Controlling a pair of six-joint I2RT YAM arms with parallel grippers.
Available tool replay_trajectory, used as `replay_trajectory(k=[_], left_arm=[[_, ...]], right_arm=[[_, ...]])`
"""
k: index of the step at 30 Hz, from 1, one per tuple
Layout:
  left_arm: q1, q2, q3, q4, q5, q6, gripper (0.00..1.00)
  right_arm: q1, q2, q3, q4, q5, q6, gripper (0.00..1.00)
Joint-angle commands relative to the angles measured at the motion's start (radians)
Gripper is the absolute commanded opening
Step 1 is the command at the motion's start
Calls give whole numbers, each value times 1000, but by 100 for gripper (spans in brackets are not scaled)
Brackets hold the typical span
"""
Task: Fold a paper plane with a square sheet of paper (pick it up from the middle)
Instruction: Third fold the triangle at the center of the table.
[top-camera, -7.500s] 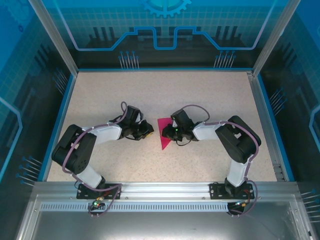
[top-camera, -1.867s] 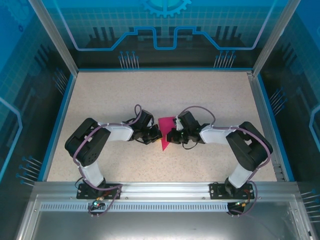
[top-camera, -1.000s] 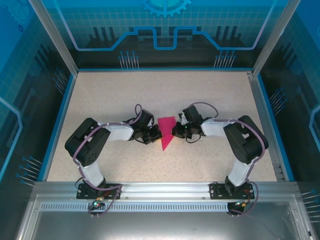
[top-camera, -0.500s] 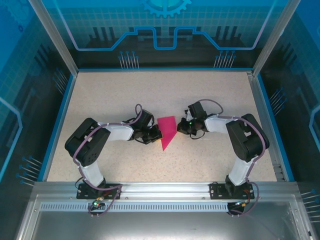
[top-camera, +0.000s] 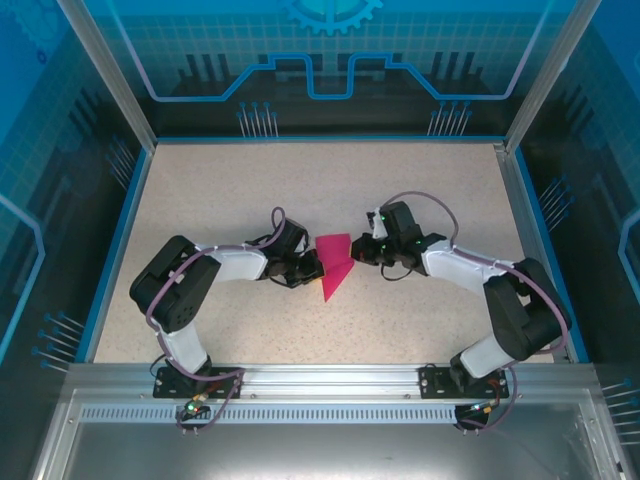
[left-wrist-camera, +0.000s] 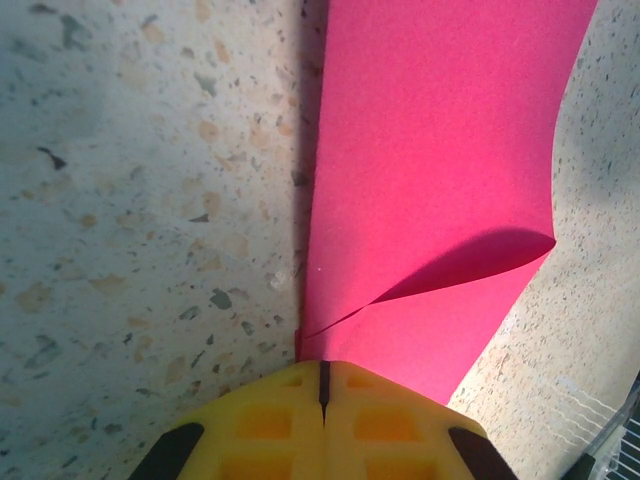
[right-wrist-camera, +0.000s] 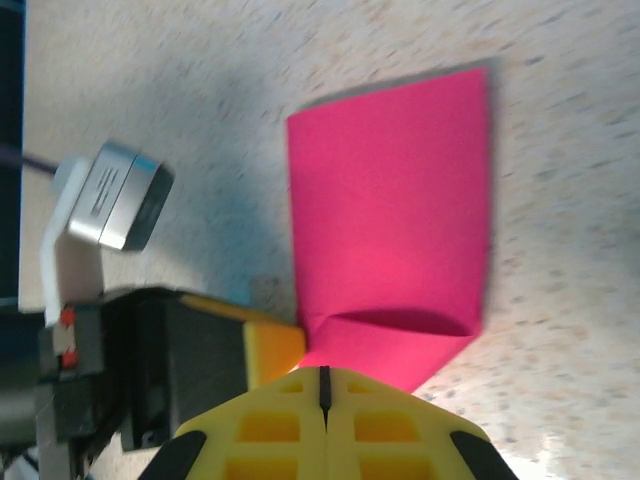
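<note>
The magenta-pink square sheet of paper (top-camera: 334, 262) lies folded on the speckled table, wide at the far end and narrowing to a point toward me. One flap (left-wrist-camera: 450, 270) stands slightly raised over the layer beneath. My left gripper (top-camera: 314, 268) is shut, its yellow tip (left-wrist-camera: 322, 368) resting on the paper's left edge. On the opposite side, my right gripper (top-camera: 357, 253) is shut too, its tip (right-wrist-camera: 323, 372) at the paper's (right-wrist-camera: 390, 200) right edge, close to the left fingers (right-wrist-camera: 272, 345).
The speckled beige table (top-camera: 250, 190) has a blue rim (top-camera: 135, 230) and transparent walls on three sides. An aluminium rail (top-camera: 320, 380) with both arm bases runs along the near edge. The left wrist camera (right-wrist-camera: 110, 195) sits close beside the paper.
The right arm has swung its elbow out to the right and its gripper has shifted slightly farther back beside the paper. The left arm has moved right and down to the paper.
</note>
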Motion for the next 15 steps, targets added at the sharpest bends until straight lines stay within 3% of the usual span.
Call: replay_trajectory(k=[1, 8, 15], left_arm=[[3, 23, 4, -116, -46, 48, 0], [4, 20, 69, -188, -60, 174, 0], [4, -7, 85, -176, -32, 181, 0]], right_arm=[[48, 60, 16, -13, -49, -41, 0], [94, 213, 55, 71, -111, 9, 0], [98, 280, 59, 77, -79, 39, 0]])
